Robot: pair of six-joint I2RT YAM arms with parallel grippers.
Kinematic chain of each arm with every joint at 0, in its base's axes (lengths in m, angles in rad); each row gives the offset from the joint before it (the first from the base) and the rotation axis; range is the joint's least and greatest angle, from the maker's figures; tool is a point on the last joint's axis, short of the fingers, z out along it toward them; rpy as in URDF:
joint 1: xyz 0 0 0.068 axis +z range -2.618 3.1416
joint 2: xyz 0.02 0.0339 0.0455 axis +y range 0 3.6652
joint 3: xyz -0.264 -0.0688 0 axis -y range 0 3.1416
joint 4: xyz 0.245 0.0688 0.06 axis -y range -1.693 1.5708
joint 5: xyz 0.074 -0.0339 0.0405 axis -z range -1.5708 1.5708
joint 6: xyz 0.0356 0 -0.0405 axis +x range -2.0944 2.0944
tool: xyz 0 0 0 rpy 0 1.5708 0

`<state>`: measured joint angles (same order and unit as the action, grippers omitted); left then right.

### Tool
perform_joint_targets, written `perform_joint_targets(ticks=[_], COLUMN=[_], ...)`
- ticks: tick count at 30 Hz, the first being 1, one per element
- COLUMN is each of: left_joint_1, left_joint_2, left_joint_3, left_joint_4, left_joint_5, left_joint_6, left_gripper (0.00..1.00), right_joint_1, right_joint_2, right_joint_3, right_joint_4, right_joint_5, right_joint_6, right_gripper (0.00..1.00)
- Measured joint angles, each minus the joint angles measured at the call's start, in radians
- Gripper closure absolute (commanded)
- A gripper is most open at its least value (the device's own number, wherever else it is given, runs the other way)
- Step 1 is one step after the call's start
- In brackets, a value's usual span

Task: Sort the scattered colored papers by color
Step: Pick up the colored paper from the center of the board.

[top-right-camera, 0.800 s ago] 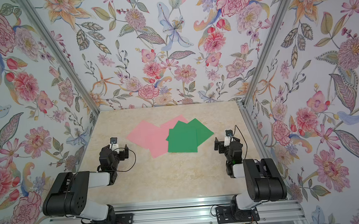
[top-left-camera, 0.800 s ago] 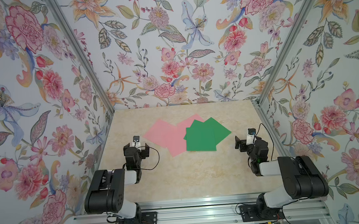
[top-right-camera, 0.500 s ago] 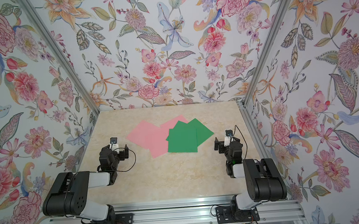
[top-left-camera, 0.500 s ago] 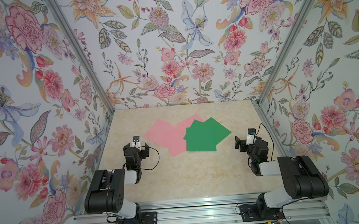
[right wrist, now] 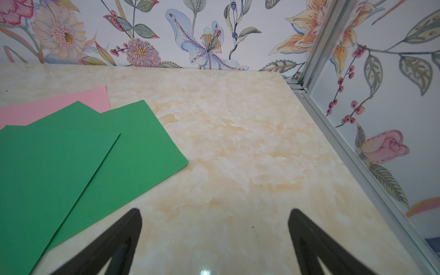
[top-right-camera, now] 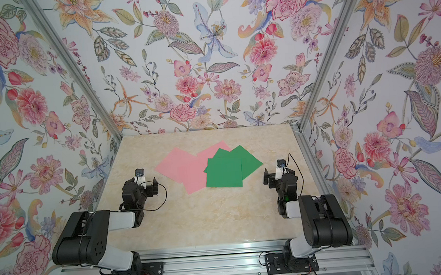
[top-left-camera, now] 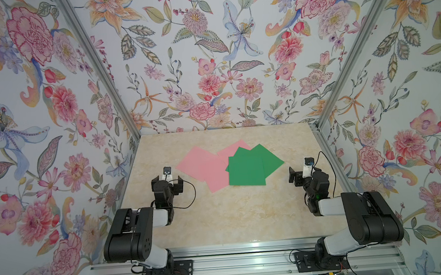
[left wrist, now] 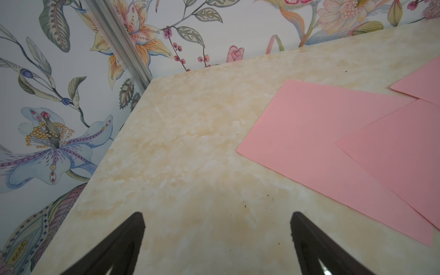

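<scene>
Colored papers (top-left-camera: 232, 166) are lying overlapped on the table (top-left-camera: 219, 217), centre-far: pink sheets (top-left-camera: 202, 166) left, green sheets (top-left-camera: 247, 169) right and on top, nothing shifting since the earlier frames. Left gripper (left wrist: 217, 215) and right gripper (right wrist: 214, 210) are sitting wide open, empty, flanking the pile.

Bare table (top-left-camera: 227, 217) runs along the near edge and into both far corners. The overlapping pink papers (top-left-camera: 203, 168) and green papers (top-left-camera: 247, 169) lie flat mid-table, nearer the far edge, between the left arm (top-left-camera: 162, 198) and right arm (top-left-camera: 314, 187). Flowered walls (top-left-camera: 95, 152) hem the left, right and far edges.
</scene>
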<state>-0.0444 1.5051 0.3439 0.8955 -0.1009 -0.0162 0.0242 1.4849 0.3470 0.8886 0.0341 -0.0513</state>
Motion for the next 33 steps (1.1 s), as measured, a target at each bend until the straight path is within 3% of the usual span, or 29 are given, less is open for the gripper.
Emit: perform_joint_targets(ticks=[4, 6, 9, 12, 18, 22, 33], left_joint_1=[-0.056, -0.067, -0.075, -0.098, -0.228, -0.304, -0.392], left_joint_2=[-0.154, -0.214, -0.249, -0.19, 0.008, 0.027, 0.189], left_joint_3=[0.13, 0.261, 0.381, 0.43, 0.467, 0.496, 0.573], left_joint_4=[-0.315, -0.455, -0.529, -0.579, -0.704, -0.732, -0.731], left_joint_5=[-0.137, -0.131, -0.044, 0.093, 0.281, 0.335, 0.364], left_joint_6=[-0.071, -0.156, -0.29, -0.421, -0.595, -0.659, -0.764], left_gripper=[0.11, 0.16, 0.25, 0.37, 0.41, 0.51, 0.53], right_joint_1=[0.055, 0.084, 0.127, 0.153, 0.198, 0.257, 0.302], right_joint_2=[-0.133, -0.176, -0.198, -0.14, 0.114, 0.232, 0.427], right_joint_3=[0.226, 0.338, 0.439, 0.464, 0.481, 0.537, 0.609], right_joint_4=[-0.343, -0.438, -0.505, -0.523, -0.537, -0.529, -0.398], right_joint_5=[0.023, 0.003, -0.061, -0.145, -0.267, -0.307, -0.378], right_joint_6=[0.009, 0.034, 0.114, 0.23, 0.423, 0.488, 0.65], right_gripper=[0.0, 0.0, 0.0, 0.0, 0.0, 0.0, 0.0])
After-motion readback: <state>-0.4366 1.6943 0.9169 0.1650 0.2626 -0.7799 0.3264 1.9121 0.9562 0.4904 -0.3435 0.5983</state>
